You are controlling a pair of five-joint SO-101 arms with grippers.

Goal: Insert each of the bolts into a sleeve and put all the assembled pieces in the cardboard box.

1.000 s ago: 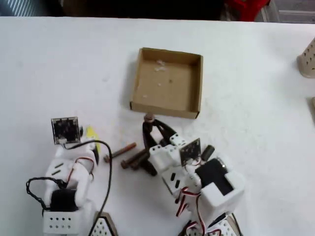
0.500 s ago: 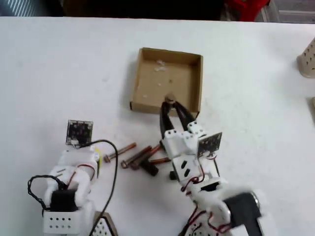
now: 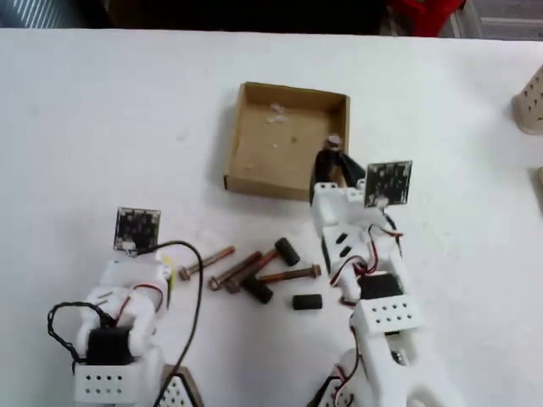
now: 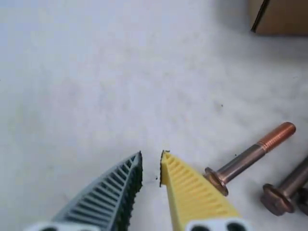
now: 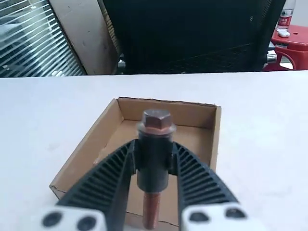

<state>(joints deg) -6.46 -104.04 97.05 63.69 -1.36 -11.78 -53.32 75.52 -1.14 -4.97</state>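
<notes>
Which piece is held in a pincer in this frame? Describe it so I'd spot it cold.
Start at the cardboard box. Over its corner nearest the right arm, the right pincer grips a copper bolt inside a black sleeve, hex head up. The other bolts and sleeves lie flat on the table.

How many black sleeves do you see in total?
4: one sleeve on the bolt in the right gripper over the cardboard box; three on the table by loose bolts.
</notes>
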